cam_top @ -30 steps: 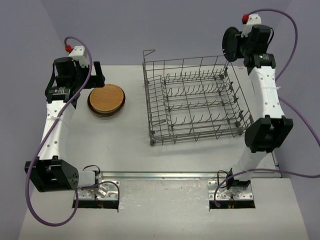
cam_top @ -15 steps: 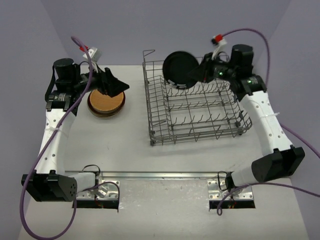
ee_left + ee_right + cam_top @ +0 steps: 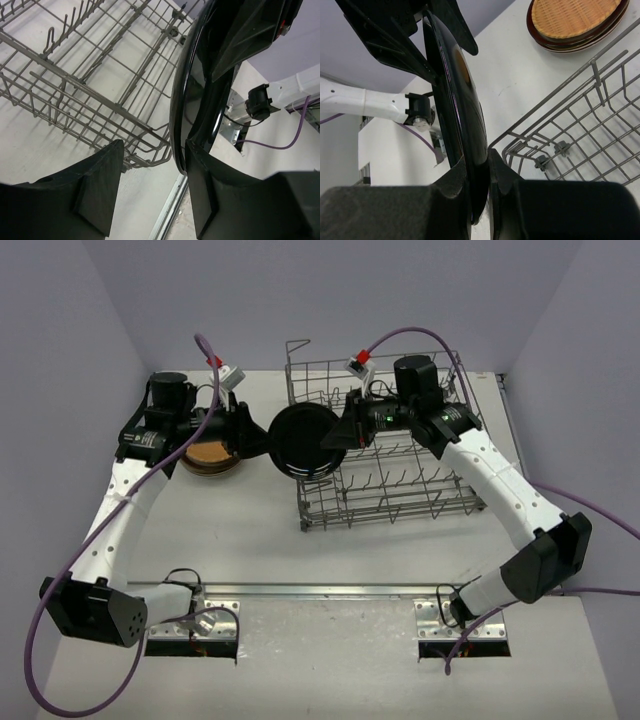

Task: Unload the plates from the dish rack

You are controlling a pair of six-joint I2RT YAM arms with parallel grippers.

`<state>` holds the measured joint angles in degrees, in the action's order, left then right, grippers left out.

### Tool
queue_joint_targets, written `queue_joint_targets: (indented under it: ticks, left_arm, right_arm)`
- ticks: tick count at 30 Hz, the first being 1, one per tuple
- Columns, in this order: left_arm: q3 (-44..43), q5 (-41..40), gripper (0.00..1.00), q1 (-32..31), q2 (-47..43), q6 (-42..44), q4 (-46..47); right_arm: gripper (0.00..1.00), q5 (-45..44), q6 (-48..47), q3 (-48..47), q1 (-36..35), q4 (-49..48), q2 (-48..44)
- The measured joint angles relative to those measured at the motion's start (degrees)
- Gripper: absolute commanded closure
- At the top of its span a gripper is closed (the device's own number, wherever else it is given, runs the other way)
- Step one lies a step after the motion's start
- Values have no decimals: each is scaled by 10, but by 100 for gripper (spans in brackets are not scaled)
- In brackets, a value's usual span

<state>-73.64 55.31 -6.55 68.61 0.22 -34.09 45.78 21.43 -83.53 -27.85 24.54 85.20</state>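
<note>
On the left a stack (image 3: 205, 458) of plates sits on the table (image 3: 250, 540), the top one tan. Just beside it the left gripper (image 3: 152, 150) stands part open, straddling the dark plate (image 3: 298, 440), with a gap on one side. The plate hangs upright at the rack's (image 3: 400, 490) left end, pinched tight by the right gripper (image 3: 477, 165).

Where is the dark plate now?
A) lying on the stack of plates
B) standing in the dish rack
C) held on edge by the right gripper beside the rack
C: the right gripper pinches the dark plate by its rim, upright in the air beside the dish rack.
</note>
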Motion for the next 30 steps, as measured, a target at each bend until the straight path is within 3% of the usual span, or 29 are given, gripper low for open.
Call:
queue_joint_targets:
  ticks: [5, 10, 11, 12, 17, 19, 20, 25, 30]
  left_arm:
    - [3, 0, 60, -1, 2, 11, -10]
    - [6, 4, 85, -1, 11, 9, -9]
    - [7, 6, 93, -1, 13, 6, -9]
    - [7, 5, 99, -1, 14, 3, -9]
    - [15, -14, 100, 16, 18, -19, -2]
    - [20, -7, 100, 48, 21, -26, -1]
    - [21, -3, 100, 72, 26, -30, -1]
    - [3, -29, 100, 217, 97, -39, -6]
    - [-22, -107, 100, 271, 186, -45, -22]
  right_arm:
    - [100, 10, 11, -5, -4, -1, 17]
    - [100, 17, 27, -8, -7, -1, 34]
    - [95, 16, 30, -9, -8, -2, 38]
    - [88, 16, 32, -9, -8, -3, 40]
    - [22, 14, 35, -13, -12, -3, 44]
    - [5, 5, 37, -16, -12, -2, 42]
    - [2, -2, 36, -16, -11, -2, 41]
    - [1, -49, 37, 1, 11, 1, 15]
    - [1, -81, 38, 30, 59, 3, -28]
